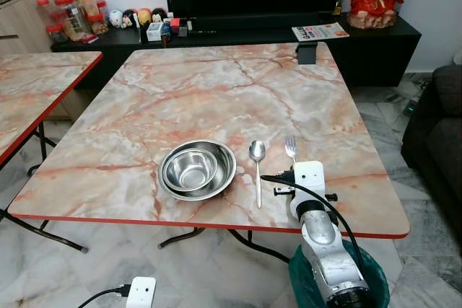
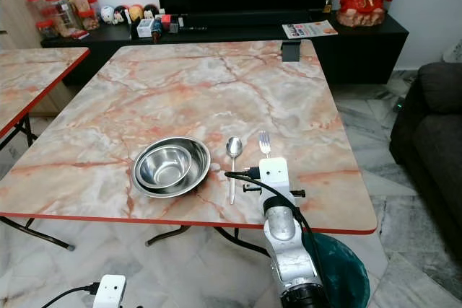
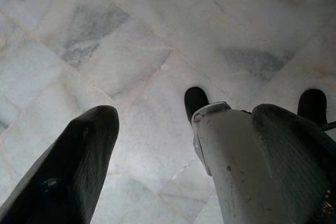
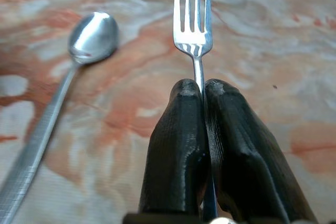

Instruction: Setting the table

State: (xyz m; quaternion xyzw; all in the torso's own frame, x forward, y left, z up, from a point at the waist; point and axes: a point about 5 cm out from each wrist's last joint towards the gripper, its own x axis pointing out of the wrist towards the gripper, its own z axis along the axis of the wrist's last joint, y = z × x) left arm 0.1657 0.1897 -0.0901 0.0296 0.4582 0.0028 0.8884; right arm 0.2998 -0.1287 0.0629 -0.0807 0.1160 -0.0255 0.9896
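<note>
Taking the steel bowl [image 1: 197,169] near the table's [image 1: 216,91] front edge as the landmark and reading from the robot's left: the left gripper [image 3: 173,156] hangs low, well left of and below the bowl, over the pale marble floor [image 3: 131,40], its two black fingers spread wide with nothing between them. The bowl itself sits nested in a second, wider steel dish, open side up. Just right of the bowl lies the spoon [image 1: 257,167], flat on the marble top, its rounded head pointing away from the robot and its handle running back toward the near edge. Right of the spoon, and so farther from the bowl, is the fork [image 4: 193,19], the piece in hand: the right gripper [image 4: 203,90] has its two fingers pinched tight on the thin stem just behind the tines. The fork's long axis runs front to back, roughly parallel to the spoon, tines pointing away from the robot toward the far side of the table, handle hidden under the fingers. Whether it rests on the tabletop or hovers just above it cannot be told. By its look it is light, stiff and unbreakable, but polished metal on a narrow stem is likely slippery and could twist in a pinch grip; the flatter, broader part of the handle, nearer its balance point, would probably be the steadier place to hold. Placement beside the spoon looks close to done.
</note>
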